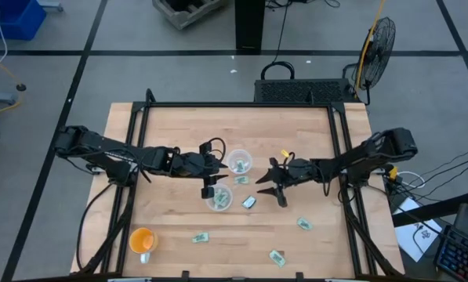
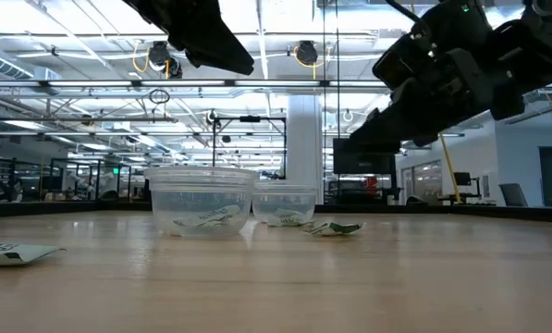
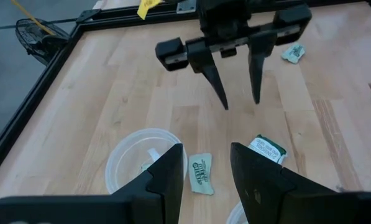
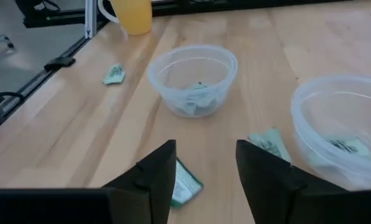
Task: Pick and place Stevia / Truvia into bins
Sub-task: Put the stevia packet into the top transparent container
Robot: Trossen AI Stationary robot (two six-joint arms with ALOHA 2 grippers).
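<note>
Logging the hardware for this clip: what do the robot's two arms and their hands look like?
Both arms are black and jointed with black cables. The left hand and the right hand each carry two dark fingers; the left wrist view shows the right hand's fingers as long, tapering blades on a blocky black crossbar. A small yellow tag sits near the right wrist.

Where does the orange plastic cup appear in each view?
High view: orange plastic cup at the picture's lower left, near a table corner.
Low view: not in it.
Left wrist view: not in it.
Right wrist view: beyond the clear cup, cut off by the frame.
Shared landmark: the clear round plastic cup nearest it.
</note>
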